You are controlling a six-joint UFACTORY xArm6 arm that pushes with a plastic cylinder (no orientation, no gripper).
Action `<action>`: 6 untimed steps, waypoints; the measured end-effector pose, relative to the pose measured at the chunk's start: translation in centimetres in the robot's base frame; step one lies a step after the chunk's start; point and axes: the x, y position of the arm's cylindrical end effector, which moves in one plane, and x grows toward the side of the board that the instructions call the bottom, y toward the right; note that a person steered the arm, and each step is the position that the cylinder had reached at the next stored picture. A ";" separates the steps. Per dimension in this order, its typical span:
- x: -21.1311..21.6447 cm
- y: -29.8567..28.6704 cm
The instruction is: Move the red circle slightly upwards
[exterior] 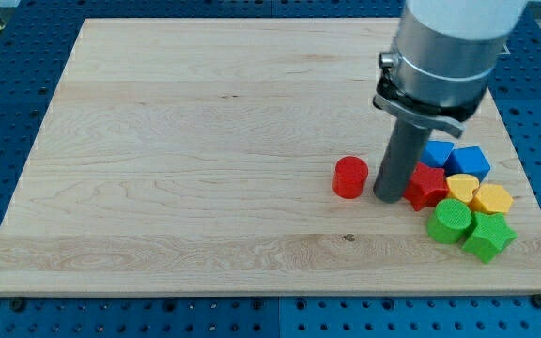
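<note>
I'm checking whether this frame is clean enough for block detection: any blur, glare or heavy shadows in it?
Camera view: lighting even, with soft short shadows under the red circle and my tip; no strong glare on the wooden board; blocks look sharp; the arm's grey housing at the view's top is cropped and hides some board.

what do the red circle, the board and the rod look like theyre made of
Red circle: probably painted wood or plastic; uniform matte red, no grain visible.
Board: light wood, with visible grain lines and a small knot; smooth, low sheen.
Rod: dark, likely metal or plastic, with a slight sheen. My tip sits between the red circle and the red star.
</note>
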 end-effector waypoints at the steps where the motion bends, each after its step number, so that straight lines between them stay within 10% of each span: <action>1: 2.3 -0.2; 6: -6.5 -7.6</action>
